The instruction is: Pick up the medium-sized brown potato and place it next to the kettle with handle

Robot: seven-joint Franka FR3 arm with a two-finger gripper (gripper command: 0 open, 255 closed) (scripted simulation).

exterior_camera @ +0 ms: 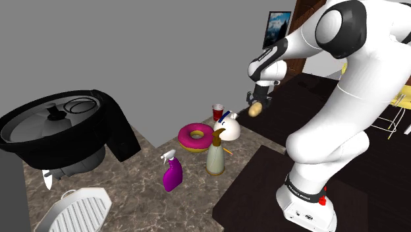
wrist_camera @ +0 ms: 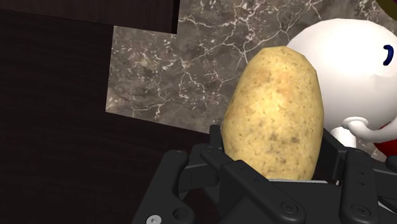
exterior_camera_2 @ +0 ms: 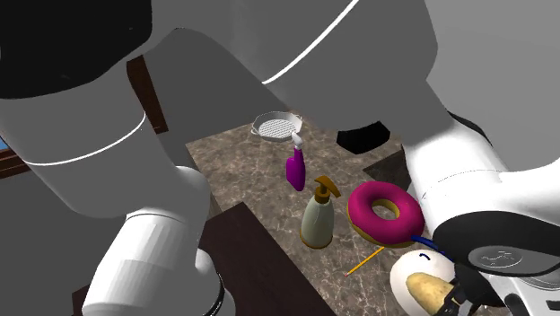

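A tan, speckled potato (wrist_camera: 277,114) stands upright between my black fingers (wrist_camera: 214,141), and my gripper (wrist_camera: 273,156) is shut on it. In the shoulder view the gripper (exterior_camera: 256,100) hangs in the air with the potato (exterior_camera: 255,110) just beyond the counter's right edge. The kettle (exterior_camera: 227,126) is white and round with a blue handle. It sits on the marble counter (wrist_camera: 172,70), below the potato and to its left. In the second exterior view the potato (exterior_camera_2: 429,289) overlaps the kettle (exterior_camera_2: 406,263).
A pink donut (exterior_camera: 195,137), a soap dispenser (exterior_camera: 215,157), a purple spray bottle (exterior_camera: 172,173) and a red cup (exterior_camera: 217,111) crowd the counter near the kettle. A big black pot (exterior_camera: 59,128) and a white ribbed dish (exterior_camera: 76,211) lie further left. My stand (exterior_camera: 306,204) is on dark flooring.
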